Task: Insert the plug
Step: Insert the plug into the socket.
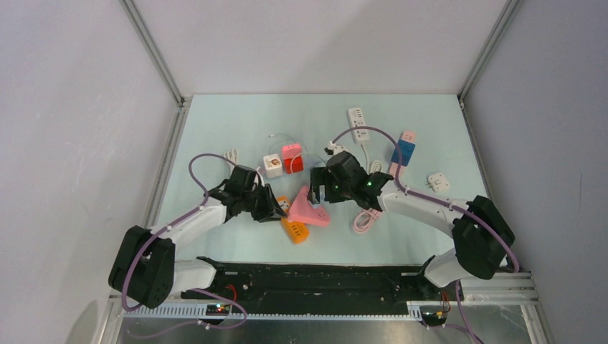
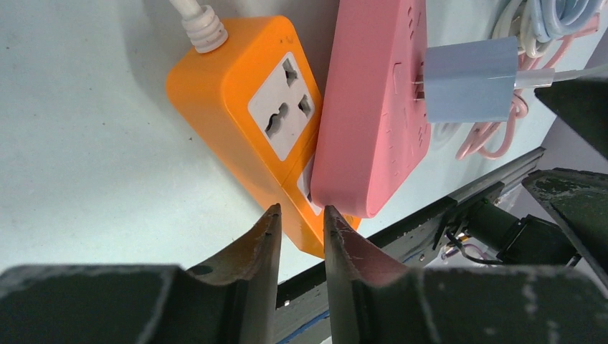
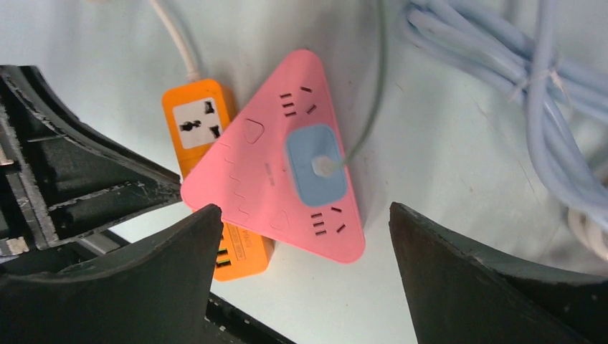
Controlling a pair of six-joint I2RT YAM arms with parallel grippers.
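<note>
A light blue plug [image 3: 315, 163] sits in the top face of a pink triangular power strip [image 3: 251, 172], its thin cable leading away. In the left wrist view the plug [image 2: 469, 79] stands out from the pink strip [image 2: 373, 122]. The pink strip leans partly on an orange power strip [image 2: 236, 100]. My right gripper [image 3: 305, 208] is open wide above the pink strip, touching nothing. My left gripper [image 2: 301, 209] has a narrow gap with nothing between its fingers; its tips are beside the orange strip's middle. From above, the pink strip [image 1: 310, 212] lies between both grippers.
A white power strip [image 1: 356, 117], a blue and pink strip [image 1: 406, 149], a white adapter [image 1: 438, 182], a white cube [image 1: 273, 165] and a red and pink block [image 1: 292, 158] lie further back. A pink cable coil [image 1: 366, 218] and a light blue cable bundle [image 3: 516, 86] are to the right.
</note>
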